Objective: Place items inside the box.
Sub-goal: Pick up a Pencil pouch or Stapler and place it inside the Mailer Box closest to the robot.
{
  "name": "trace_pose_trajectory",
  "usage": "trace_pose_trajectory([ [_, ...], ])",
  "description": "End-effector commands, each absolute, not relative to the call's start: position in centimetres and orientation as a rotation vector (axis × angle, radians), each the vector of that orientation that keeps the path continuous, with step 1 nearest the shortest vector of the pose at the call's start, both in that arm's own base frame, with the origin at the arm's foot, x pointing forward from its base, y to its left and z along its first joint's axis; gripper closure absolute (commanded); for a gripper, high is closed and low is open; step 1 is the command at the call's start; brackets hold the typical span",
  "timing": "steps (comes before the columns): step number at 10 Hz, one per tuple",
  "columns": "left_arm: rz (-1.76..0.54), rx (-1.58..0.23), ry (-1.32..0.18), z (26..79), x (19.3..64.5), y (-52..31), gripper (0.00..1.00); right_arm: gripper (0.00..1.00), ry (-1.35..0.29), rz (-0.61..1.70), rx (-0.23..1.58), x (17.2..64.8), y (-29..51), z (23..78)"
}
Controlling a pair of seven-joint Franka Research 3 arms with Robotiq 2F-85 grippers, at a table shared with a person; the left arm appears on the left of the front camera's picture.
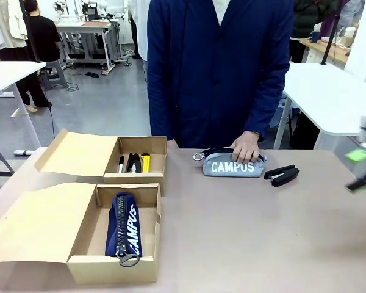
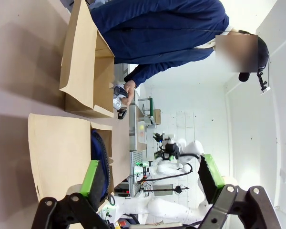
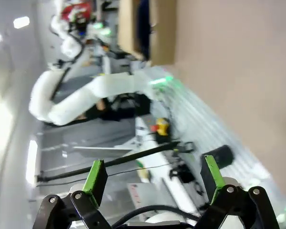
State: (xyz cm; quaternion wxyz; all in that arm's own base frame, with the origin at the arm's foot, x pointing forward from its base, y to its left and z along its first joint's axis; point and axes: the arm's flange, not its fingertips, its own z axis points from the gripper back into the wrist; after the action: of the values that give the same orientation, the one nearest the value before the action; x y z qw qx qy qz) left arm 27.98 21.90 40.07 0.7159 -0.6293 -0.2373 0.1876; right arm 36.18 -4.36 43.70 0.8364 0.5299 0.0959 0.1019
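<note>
The grey "CAMPUS" pencil case (image 1: 232, 166) lies on the table (image 1: 244, 238) near the middle of the far edge. The person's hand (image 1: 246, 146) rests on its top right end. Just right of it, apart from it, lies the black stapler (image 1: 282, 176), angled toward the far right corner.

Two open cardboard boxes stand at the table's left side, their lids folded out flat to the left. The far box (image 1: 134, 178) holds the white-and-black marker pen (image 1: 121, 163), a black item beside it and the yellow-black utility knife (image 1: 145, 162), all lying side by side across its middle; only a narrow gap at its right end is bare. The near box (image 1: 113, 270), close to the near edge, holds the navy-blue "CAMPUS" zip pencil case (image 1: 125, 227) lying lengthways, with room on both sides of it.

The table's middle and near right are open surface.

The right gripper (image 3: 154, 179) has its jaws spread wide with nothing between them; in the front view it is a blur over the table's right edge, well apart from the stapler. The left gripper (image 2: 150, 183) also stands wide and empty, seen in its wrist view near the near box's lid.
</note>
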Motion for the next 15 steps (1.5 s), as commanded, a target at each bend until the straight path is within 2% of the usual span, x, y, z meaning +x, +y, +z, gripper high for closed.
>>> trace_pose_trajectory([
  [1, 0.399, -1.402, -0.548, 40.1, 27.6, 21.5, 0.00, 0.00, 0.160, 0.266, 1.064, 38.5, -8.6, 44.5],
  [5, 0.399, -1.402, -0.548, 40.1, 27.6, 21.5, 0.00, 0.00, 0.075, 0.447, 1.144, 27.1, -15.9, 43.4],
  [7, 0.399, -1.402, -0.548, 40.1, 27.6, 21.5, 0.00, 0.00, -0.060, 0.396, 1.085, 26.3, -16.0, 43.4],
  [9, 0.399, -1.402, -0.548, 40.1, 27.6, 21.5, 0.00, 0.00, -0.161, 0.414, 0.872, 30.7, -13.6, 44.3],
  [10, 0.399, -1.402, -0.548, 40.1, 27.6, 21.5, 0.00, 0.00, -0.098, 0.440, 0.796, 32.5, -12.5, 44.4],
  [12, 0.399, -1.402, -0.548, 40.1, 27.6, 21.5, 0.00, 0.00, -0.102, 0.620, 0.571, 37.2, -8.7, 44.8],
  [14, 0.399, -1.402, -0.548, 40.1, 27.6, 21.5, 0.00, 0.00, 0.047, 0.857, 0.406, 42.1, -2.4, 43.2],
  [15, 0.399, -1.402, -0.548, 40.1, 27.6, 21.5, 0.00, 0.00, 0.099, 0.896, 0.479, 44.3, 0.4, 42.0],
])
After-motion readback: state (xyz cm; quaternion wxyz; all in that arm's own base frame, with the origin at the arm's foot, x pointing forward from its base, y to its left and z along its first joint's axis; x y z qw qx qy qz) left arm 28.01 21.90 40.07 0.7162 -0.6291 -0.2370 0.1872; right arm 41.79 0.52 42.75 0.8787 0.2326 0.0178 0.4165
